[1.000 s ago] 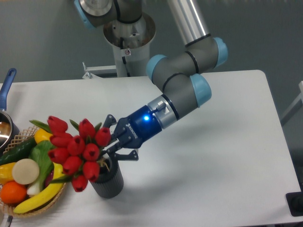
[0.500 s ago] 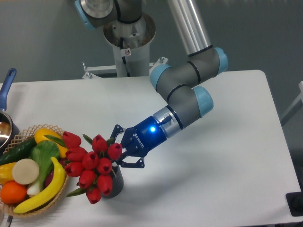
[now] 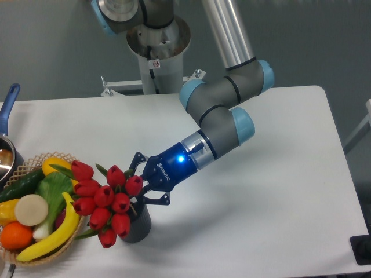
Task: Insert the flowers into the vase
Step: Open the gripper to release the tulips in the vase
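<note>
Near the tabletop's front-left edge the gripper [image 3: 141, 184] grips the flowers [image 3: 104, 200] by their stems, which seem to dip into the vase [image 3: 137, 225] while the heads lean out toward the basket [image 3: 26, 168], so releasing them remains.

single fixed camera, high front view, facing table [image 3: 278, 145]

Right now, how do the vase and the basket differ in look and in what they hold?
The vase is a dark grey ribbed cylinder; the basket is pale, woven and shallow. The vase stands under the red flowers near the gripper; the basket holds fruit and vegetables. Both stand on the white table.
</note>
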